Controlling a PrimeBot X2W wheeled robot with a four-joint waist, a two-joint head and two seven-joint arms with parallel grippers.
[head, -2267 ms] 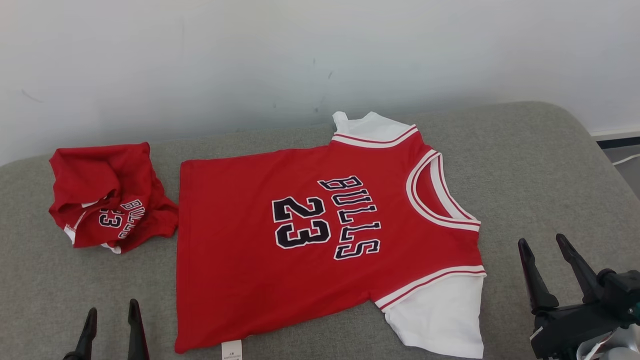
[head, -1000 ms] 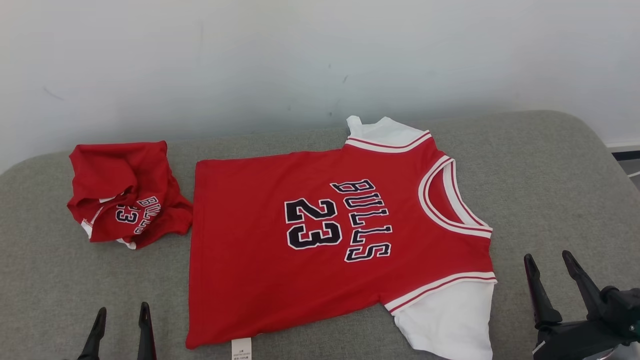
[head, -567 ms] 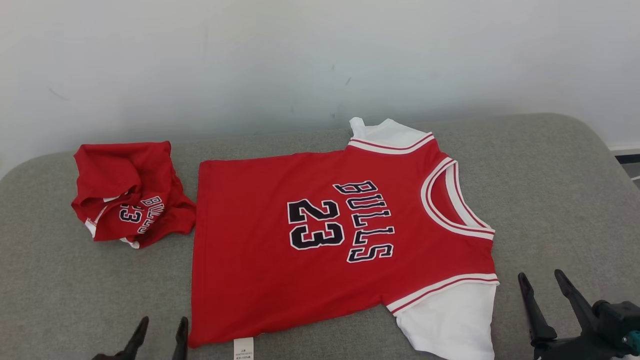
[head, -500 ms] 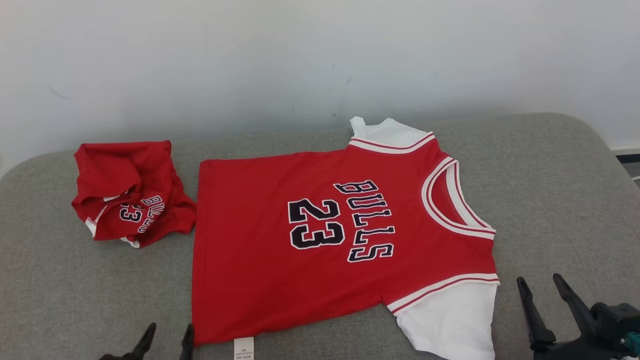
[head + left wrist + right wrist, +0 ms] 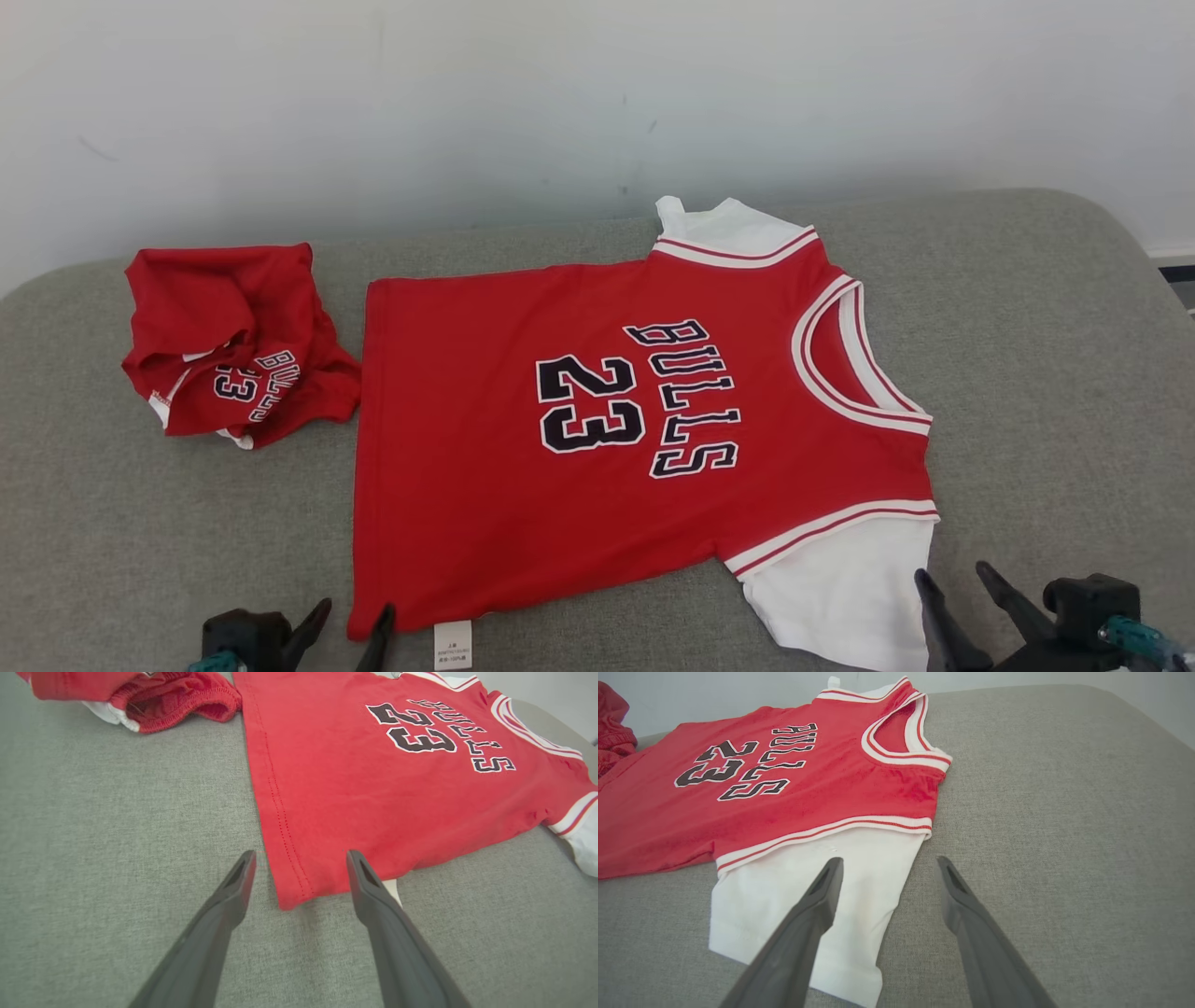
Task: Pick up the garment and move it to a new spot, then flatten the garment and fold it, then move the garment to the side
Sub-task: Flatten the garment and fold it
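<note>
A crumpled red garment (image 5: 233, 345) printed "BULLS 23" lies far left on the grey padded worktop (image 5: 1027, 355). The left claw (image 5: 355, 609), fingers apart, straddles the hem corner of the flat red jersey (image 5: 485, 485) lettered "BULLS 23"; its white tag (image 5: 453, 644) is unreadable. The right claw (image 5: 950, 569), apart, hovers by the white sleeve (image 5: 840, 597).

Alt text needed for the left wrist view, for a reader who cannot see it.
The left gripper, jaws open, points at the near hem corner of a red jersey printed BULLS 23, lying flat on a grey padded surface. A second, crumpled red garment lies at the upper left, close beside the jersey's hem.
</note>
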